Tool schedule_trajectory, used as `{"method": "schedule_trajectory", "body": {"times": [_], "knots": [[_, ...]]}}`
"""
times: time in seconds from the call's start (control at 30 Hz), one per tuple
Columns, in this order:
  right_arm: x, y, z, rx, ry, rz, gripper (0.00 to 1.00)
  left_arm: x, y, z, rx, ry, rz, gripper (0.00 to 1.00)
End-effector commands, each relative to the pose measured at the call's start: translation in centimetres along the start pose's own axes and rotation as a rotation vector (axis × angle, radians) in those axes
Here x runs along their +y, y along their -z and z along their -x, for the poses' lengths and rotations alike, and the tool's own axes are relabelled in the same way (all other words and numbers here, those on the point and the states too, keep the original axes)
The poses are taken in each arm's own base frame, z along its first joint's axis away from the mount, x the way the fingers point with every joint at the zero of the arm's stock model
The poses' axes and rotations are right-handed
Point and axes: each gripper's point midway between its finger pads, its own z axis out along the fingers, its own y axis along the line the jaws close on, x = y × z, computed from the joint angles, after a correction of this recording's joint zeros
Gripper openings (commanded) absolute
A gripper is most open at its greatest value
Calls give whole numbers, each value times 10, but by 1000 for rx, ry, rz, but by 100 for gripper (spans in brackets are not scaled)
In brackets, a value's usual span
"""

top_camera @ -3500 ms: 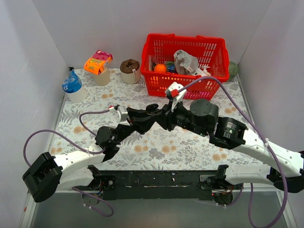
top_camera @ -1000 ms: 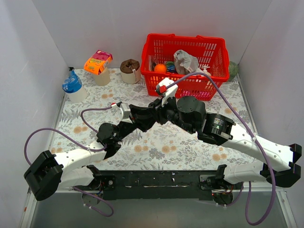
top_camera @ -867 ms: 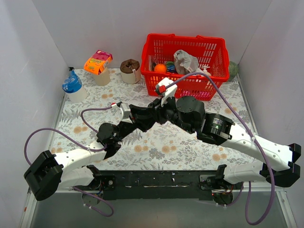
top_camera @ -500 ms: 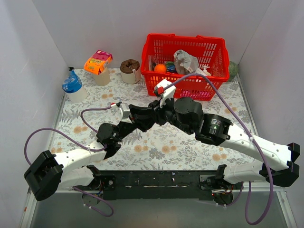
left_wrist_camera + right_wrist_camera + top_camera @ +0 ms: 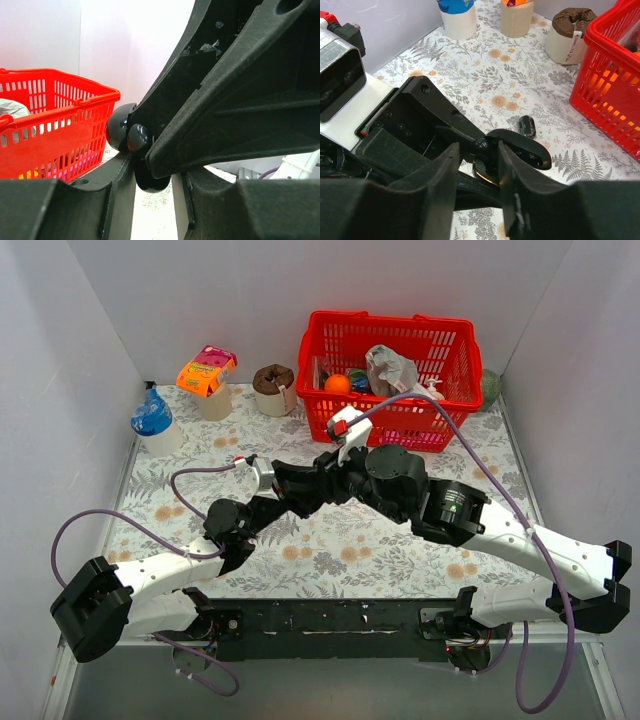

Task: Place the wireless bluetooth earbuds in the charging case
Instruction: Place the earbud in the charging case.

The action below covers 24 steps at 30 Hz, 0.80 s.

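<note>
Black charging case [image 5: 522, 149] half hidden behind right pincer [image 5: 479, 152]

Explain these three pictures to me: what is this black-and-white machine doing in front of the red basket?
It is a robot: two jointed arms bolted at the table's near edge, each ending in a two-finger gripper. The wide picture looks down from above and behind them; the other two come from cameras on the wrists, so each shows its own fingers up close. On the flowered table stand a red basket, a blue-lidded tub, an orange-topped tub and a brown-topped tub. The left gripper is clamped on a glossy black charging case, lid open. The right gripper has its jaws apart around what looks like a tiny black earbud just over that case. A second earbud lies loose on the table.
</note>
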Motion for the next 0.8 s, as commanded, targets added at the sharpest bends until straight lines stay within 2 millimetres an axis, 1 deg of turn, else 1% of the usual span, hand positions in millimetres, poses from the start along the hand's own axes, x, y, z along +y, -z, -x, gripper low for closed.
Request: {"method": "schedule_trajectory", "body": {"times": [0.0,0.07,0.17,0.3,0.4,0.43,0.5,0.57,0.63,0.67,0.7,0.73,0.77], "knots": [[-5,15,30,-53,-82,-30,48,-8,-6,28,-74,-22,-25,0],[-5,22,37,-61,-97,-32,54,-7,-5,26,-71,-15,-23,0],[-7,29,43,-70,-121,-34,62,-5,-5,24,-73,-2,-13,0],[-10,37,47,-71,-140,-39,65,-4,-5,23,-77,9,-8,0],[-12,46,54,-92,-161,-37,68,-3,-5,21,-73,17,-2,0],[-14,52,56,-97,-161,-37,68,-2,-5,20,-69,18,2,0],[-20,56,57,-99,-146,-61,70,-1,-5,20,-67,20,6,0],[-29,56,51,-81,-106,-101,71,0,-7,16,-50,27,14,0],[-31,54,49,-63,-78,-118,73,4,-8,9,-15,36,32,0],[-34,54,46,-46,-63,-132,74,6,-11,11,-13,33,44,0],[-34,52,45,-38,-58,-136,76,10,-11,3,25,32,60,0],[-32,46,42,-18,-51,-143,80,11,-12,3,29,25,65,0],[-34,46,45,-17,-59,-159,88,13,-12,2,31,20,73,0]]}}
